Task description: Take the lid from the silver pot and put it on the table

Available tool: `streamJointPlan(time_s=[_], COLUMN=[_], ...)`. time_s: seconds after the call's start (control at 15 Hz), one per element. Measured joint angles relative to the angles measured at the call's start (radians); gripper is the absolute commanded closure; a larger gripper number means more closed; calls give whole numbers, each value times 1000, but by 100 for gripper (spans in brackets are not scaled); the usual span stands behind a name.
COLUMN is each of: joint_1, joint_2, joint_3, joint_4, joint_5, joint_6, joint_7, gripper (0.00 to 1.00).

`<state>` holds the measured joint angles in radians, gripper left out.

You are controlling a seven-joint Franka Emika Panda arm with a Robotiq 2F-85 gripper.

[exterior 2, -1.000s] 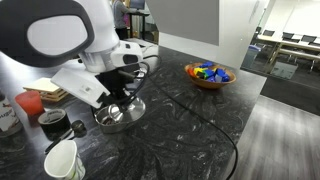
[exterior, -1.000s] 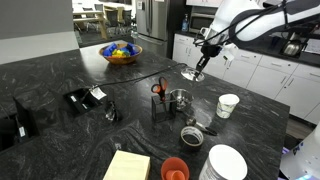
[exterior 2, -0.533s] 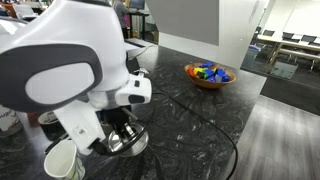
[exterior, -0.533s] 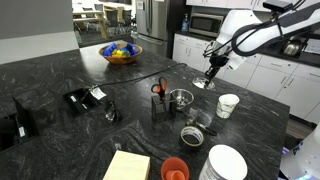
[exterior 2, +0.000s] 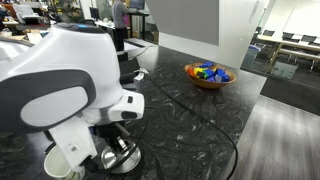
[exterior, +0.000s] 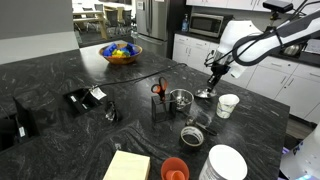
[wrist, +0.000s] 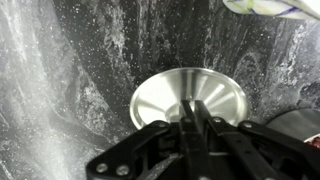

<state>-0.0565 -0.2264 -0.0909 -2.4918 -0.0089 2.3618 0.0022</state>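
My gripper is shut on the small knob of the round silvery lid and holds it low over the black table, just right of the open silver pot and close to the white paper cup. In the wrist view the two fingers meet at the centre of the lid, with dark veined stone around it. I cannot tell whether the lid touches the table. In an exterior view the arm's white body hides most of this area.
A bowl of toy blocks stands at the back. Red-handled scissors stand left of the pot. A roll of tape, a white tub, an orange cup and a yellow block sit near the front edge.
My gripper has carried the lid from behind the pot forward and down, to just above the table between the pot and the paper cup.
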Motion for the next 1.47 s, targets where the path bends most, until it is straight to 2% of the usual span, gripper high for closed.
streamJointPlan(time_s=[0.13,0.2,0.33,0.4,1.47], joint_1=[0,0,2,2,2], joint_2=[0,0,-2,-3,-3], joint_3=[0,0,0,0,0], joint_4=[-6,-7,-7,-7,-7], joint_5=[0,0,12,15,17], joint_6=[3,3,3,3,3], joint_7=[0,0,-2,-2,-3], gripper=[45,62,47,44,44])
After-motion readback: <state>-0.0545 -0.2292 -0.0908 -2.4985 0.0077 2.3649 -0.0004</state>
